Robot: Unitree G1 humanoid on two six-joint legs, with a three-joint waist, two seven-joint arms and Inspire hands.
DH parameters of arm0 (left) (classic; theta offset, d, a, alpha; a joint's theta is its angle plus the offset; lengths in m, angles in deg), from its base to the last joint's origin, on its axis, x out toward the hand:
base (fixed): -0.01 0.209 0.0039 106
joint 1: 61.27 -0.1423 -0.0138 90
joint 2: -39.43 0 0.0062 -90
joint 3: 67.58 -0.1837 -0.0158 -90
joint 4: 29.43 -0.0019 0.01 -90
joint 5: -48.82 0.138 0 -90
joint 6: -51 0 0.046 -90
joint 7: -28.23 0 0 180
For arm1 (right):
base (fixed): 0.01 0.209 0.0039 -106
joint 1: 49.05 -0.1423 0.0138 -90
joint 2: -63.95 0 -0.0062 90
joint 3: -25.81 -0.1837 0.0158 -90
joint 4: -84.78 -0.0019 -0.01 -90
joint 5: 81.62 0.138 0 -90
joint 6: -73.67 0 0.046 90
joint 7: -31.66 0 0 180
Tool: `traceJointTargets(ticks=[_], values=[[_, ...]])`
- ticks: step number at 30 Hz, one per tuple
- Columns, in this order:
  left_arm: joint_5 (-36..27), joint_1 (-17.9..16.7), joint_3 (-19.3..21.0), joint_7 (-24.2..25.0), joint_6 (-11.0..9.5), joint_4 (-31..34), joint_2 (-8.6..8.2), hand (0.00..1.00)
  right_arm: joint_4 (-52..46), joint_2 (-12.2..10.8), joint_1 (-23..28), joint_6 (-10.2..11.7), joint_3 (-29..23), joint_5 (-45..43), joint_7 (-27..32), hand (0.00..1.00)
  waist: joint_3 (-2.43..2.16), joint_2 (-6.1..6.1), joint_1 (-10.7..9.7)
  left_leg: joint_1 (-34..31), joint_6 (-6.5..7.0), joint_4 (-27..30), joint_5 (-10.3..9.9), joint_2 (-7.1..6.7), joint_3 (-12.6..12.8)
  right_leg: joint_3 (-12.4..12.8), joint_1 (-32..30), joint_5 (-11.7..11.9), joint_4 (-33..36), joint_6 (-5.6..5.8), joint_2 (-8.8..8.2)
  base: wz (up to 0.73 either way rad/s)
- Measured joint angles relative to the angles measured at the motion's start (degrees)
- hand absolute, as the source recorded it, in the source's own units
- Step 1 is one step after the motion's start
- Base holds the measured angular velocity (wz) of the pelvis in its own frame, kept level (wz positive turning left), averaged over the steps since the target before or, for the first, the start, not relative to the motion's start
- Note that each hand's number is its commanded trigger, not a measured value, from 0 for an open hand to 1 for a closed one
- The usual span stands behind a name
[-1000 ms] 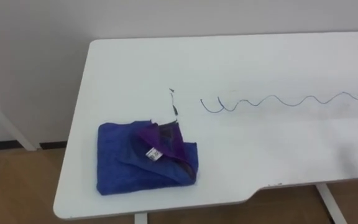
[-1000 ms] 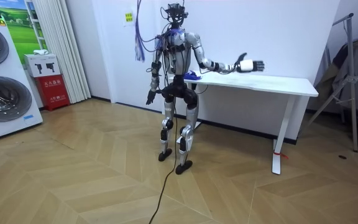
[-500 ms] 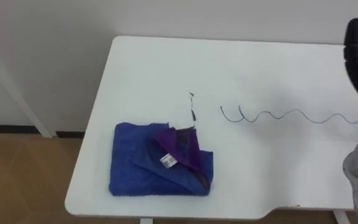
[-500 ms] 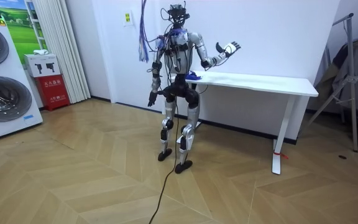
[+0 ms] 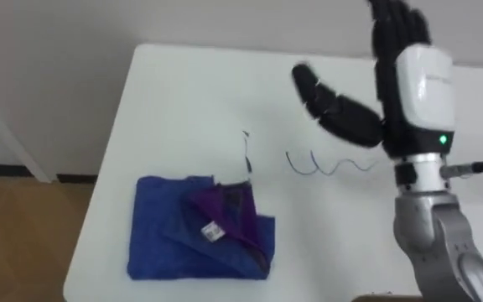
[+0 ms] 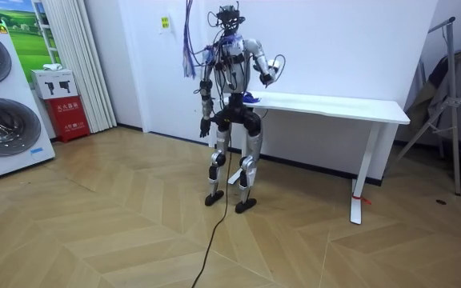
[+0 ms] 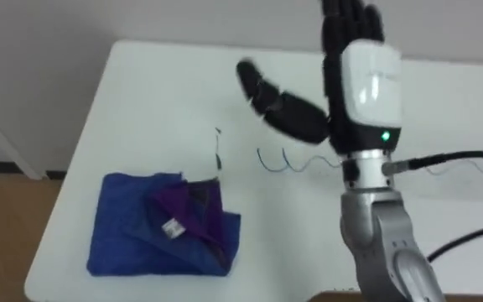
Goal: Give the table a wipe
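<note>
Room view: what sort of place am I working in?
Probably a test room set up like a home laundry area: stacked washing machines at the room view's left, a white table by the wall, wood-pattern floor.

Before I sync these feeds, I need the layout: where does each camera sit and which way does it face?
Left eye view: on the robot's head, looking down at the white table with the blue cloth and a pen squiggle; its raised, open right hand shows.
Right eye view: beside it, same downward look, same hand.
Room view: across the floor, facing the table; whole robot, left hand hanging.
Both eye views share table, cloth, squiggle and hand.
</note>
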Motion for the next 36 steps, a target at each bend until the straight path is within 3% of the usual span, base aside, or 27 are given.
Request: traceJointTargets(ticks=[2,8,12,19,31,36], values=[[0.0,0.2,-0.9,0.0,0.0,-0.7,-0.02,0.0,0.3,0.1,0.3,0.0,2.7,-0.4,-1.0,0.0,-0.07,-0.24,0.4,0.2,0.13,0.0,-0.1,-0.45,0.0,0.1,0.4,-0.3,0.1,0.42,-0.42,0.13],[-0.6,1.0,-1.7,0.0,-0.2,-3.0,-0.02,0.0,4.8,-0.4,1.0,1.1,7.7,-3.9,-4.8,0.0,0.55,0.05,2.2,-0.3,1.97,0.2,-0.3,-1.88,-0.1,0.1,0.7,-1.2,0.0,1.84,-1.82,0.07],[-0.6,1.2,-1.9,0.0,-0.2,-2.9,0.0,0.0,4.8,-0.4,3.2,1.7,10.2,-6.9,-7.0,0.0,0.65,0.28,2.3,-0.7,2.09,0.3,-0.2,-2.02,-0.1,0.2,0.3,-1.2,0.1,1.87,-1.91,0.0],[-0.5,2.1,-3.3,0.0,-0.6,-2.5,0.02,0.0,6.2,-0.3,6.1,3.0,10.8,-9.5,-7.4,0.0,0.64,0.33,2.8,-1.3,2.2,0.2,-0.1,-2.18,-0.2,-0.6,0.2,-1.2,-0.8,2.03,-2.04,0.03],[-0.7,4.6,-5.0,0.0,-1.4,-2.6,0.06,0.0,10.5,0.3,7.8,3.5,10.9,-10.9,-8.2,0.04,0.5,0.24,1.9,-1.6,2.21,0.3,-0.1,-2.29,-0.2,-1.1,0.4,-1.2,-0.9,2.04,-2.35,0.03],[0.1,4.7,-5.0,-0.2,-1.7,-3.3,0.09,0.0,14.5,0.2,7.9,3.5,10.8,-10.1,-9.9,0.0,0.56,0.32,2.0,-1.8,2.22,0.2,-0.1,-2.48,-0.1,-1.2,0.3,-1.4,-0.8,2.28,-2.64,0.01]])
